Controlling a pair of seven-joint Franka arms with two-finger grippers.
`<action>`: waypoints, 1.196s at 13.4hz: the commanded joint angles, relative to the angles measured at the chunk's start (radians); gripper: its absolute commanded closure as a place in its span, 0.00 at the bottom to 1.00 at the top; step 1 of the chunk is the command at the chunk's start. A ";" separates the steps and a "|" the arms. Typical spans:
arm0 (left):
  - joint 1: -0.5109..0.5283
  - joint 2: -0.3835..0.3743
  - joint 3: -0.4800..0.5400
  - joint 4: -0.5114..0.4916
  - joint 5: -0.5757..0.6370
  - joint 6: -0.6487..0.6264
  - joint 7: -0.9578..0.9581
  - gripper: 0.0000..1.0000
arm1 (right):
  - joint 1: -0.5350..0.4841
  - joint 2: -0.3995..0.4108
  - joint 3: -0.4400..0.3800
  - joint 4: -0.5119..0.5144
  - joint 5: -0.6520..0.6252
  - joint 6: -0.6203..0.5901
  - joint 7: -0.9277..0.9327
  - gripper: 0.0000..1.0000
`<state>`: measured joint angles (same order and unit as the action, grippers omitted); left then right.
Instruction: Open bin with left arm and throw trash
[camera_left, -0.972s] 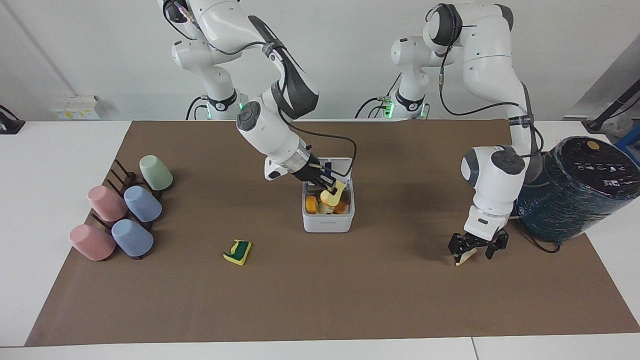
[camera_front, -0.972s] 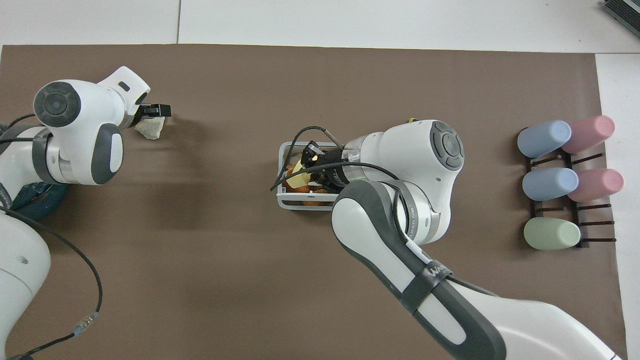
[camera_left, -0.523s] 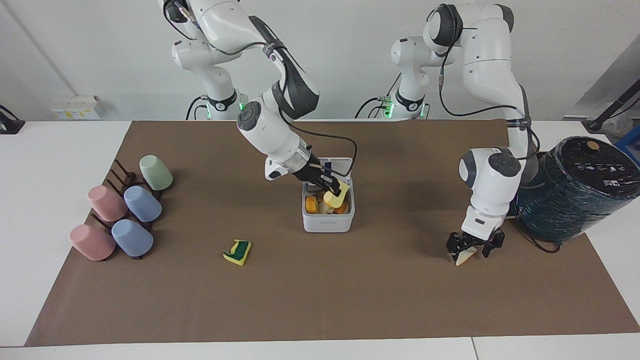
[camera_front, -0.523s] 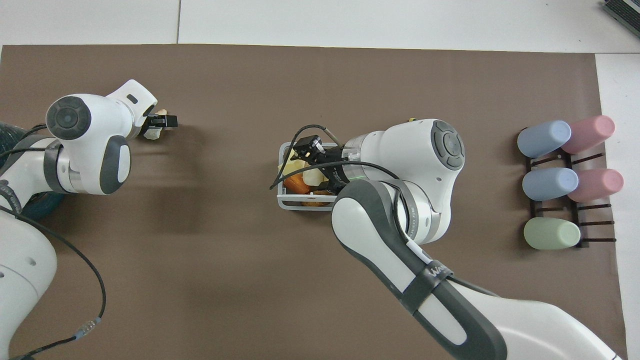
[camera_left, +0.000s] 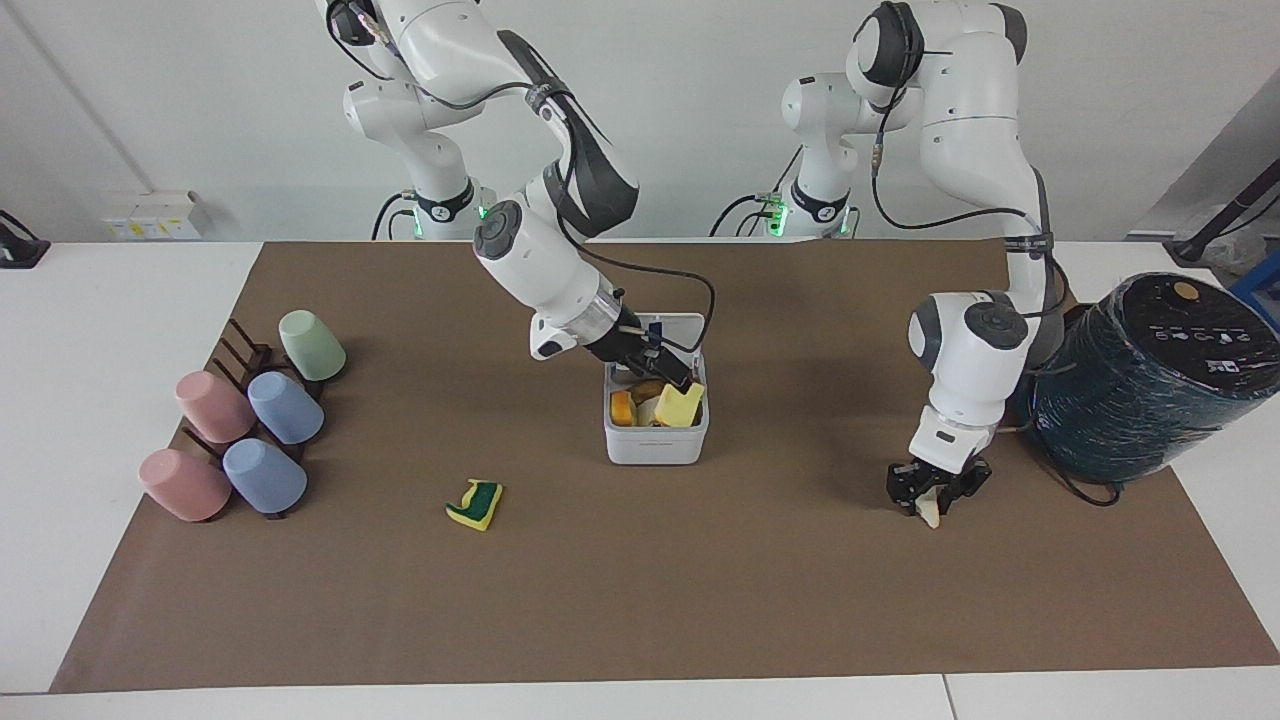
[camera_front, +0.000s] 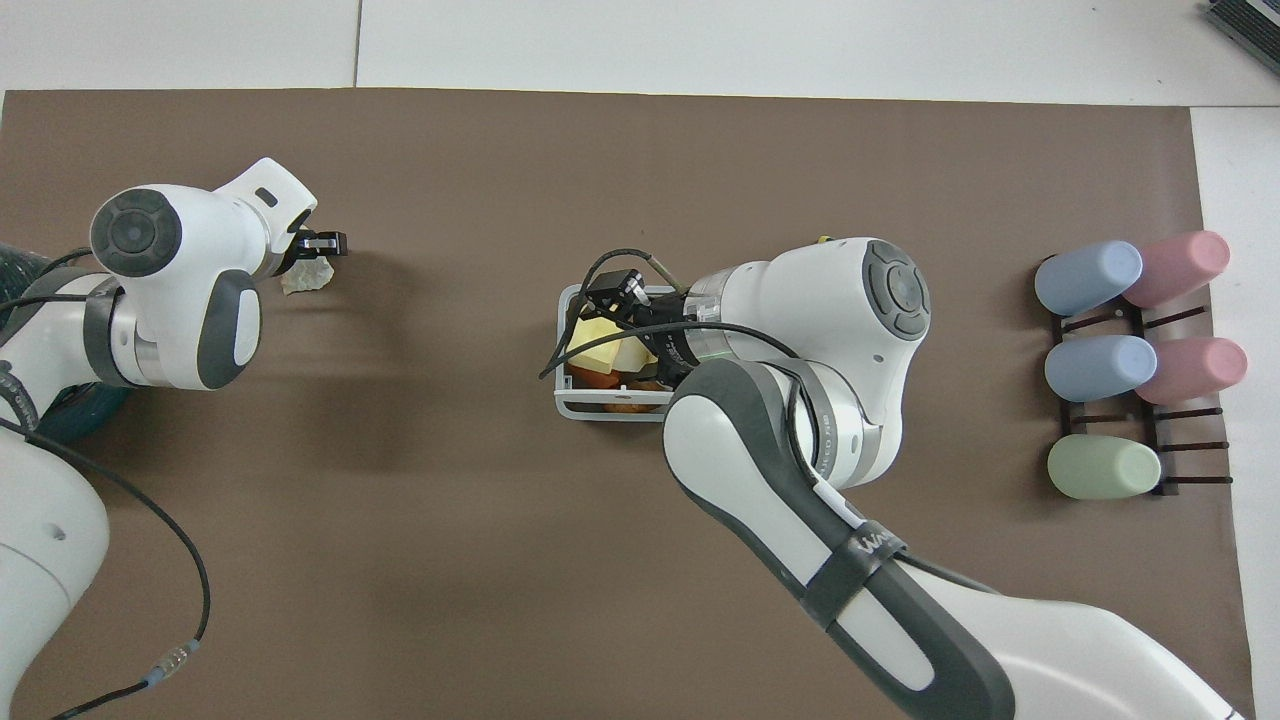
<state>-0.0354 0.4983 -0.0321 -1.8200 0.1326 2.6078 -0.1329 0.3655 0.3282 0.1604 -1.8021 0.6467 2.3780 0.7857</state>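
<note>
Facing view: white bin (camera_left: 656, 440) standing lid-up mid-mat on the bench (camera_left: 60, 420), holding yellow and orange scraps, a yellow sponge chunk (camera_left: 680, 405) lying on top. Right gripper (camera_left: 668, 372) poised over the open bin, spread apart, pinching nothing. Left gripper (camera_left: 936, 492) low over the mat, toward the left arm's end from the bin, pressed onto the cream-white triangular piece (camera_left: 931, 514), whose tip pokes out beneath the fingers. Yellow-and-green sponge piece (camera_left: 476, 503) lying on the mat, farther from the robots than the bin and toward the right arm's end. Pastel cups (camera_left: 240, 430) on a dark rack, well apart from the bin at the right arm's end. Dark teal wrapped cylinder (camera_left: 1150, 375) at the left arm's end.

Overhead view: bin (camera_front: 575, 405) partly covered by the right arm, right gripper (camera_front: 612, 300) above its contents. Left gripper (camera_front: 318, 245) over the cream-white piece (camera_front: 306, 277), well apart from the bin.
</note>
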 joint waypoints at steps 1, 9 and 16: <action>-0.011 -0.015 0.004 -0.018 0.019 -0.044 0.002 1.00 | 0.003 -0.006 0.002 -0.005 -0.016 0.018 -0.081 0.00; -0.102 0.003 0.004 0.218 0.010 -0.394 -0.014 1.00 | -0.029 -0.061 -0.010 0.029 -0.137 0.001 -0.089 0.00; -0.236 -0.052 -0.005 0.349 -0.027 -0.699 -0.247 1.00 | -0.249 -0.087 -0.007 0.024 -0.502 -0.046 -0.286 0.00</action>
<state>-0.2265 0.4787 -0.0468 -1.4901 0.1265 1.9887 -0.3060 0.1736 0.2445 0.1425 -1.7614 0.1923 2.3557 0.6168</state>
